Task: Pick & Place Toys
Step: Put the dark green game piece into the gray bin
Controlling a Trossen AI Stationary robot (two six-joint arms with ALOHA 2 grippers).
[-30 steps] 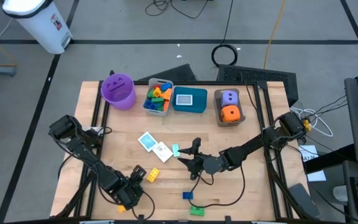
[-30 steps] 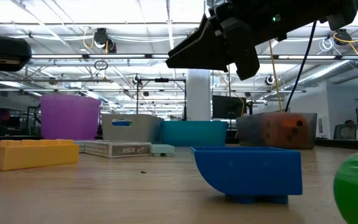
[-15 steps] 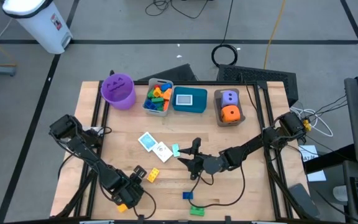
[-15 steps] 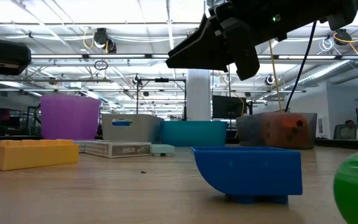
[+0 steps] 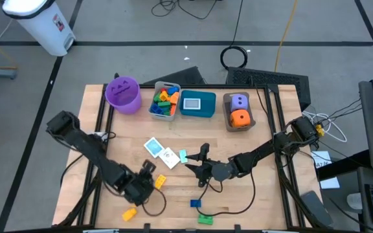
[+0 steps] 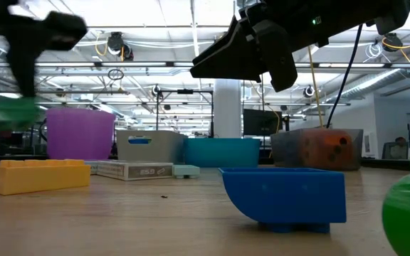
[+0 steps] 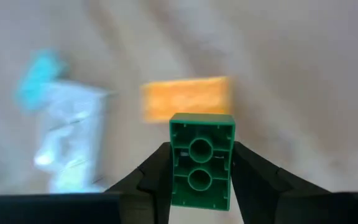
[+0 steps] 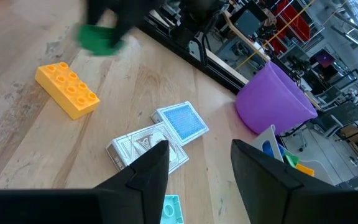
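Observation:
My left gripper hangs over the table's near left part, shut on a green brick. The same brick shows as a green blur in the right wrist view. Just beyond it a yellow brick lies flat on the wood, and an orange brick lies at the near edge. Two cards and a small teal piece lie mid-table. My right gripper hovers open beside them, with nothing between its fingers. A blue brick and another green brick rest near the front edge. My left gripper pinches the green brick by its two long sides between its two fingers. The fingers come steeply from above. The brick's hollow underside faces the wrist camera. The brick is lifted clear of the table.
Along the far edge stand a purple bucket, a grey bin with several bricks, a teal bin and a brown bin with a purple and an orange die. A black cable trails over the near right wood.
My left gripper has risen from the near edge and swung toward the table's far and right sides, over the yellow brick, carrying the green brick. The orange brick that lay beside it stays on the table. My right arm has kept still.

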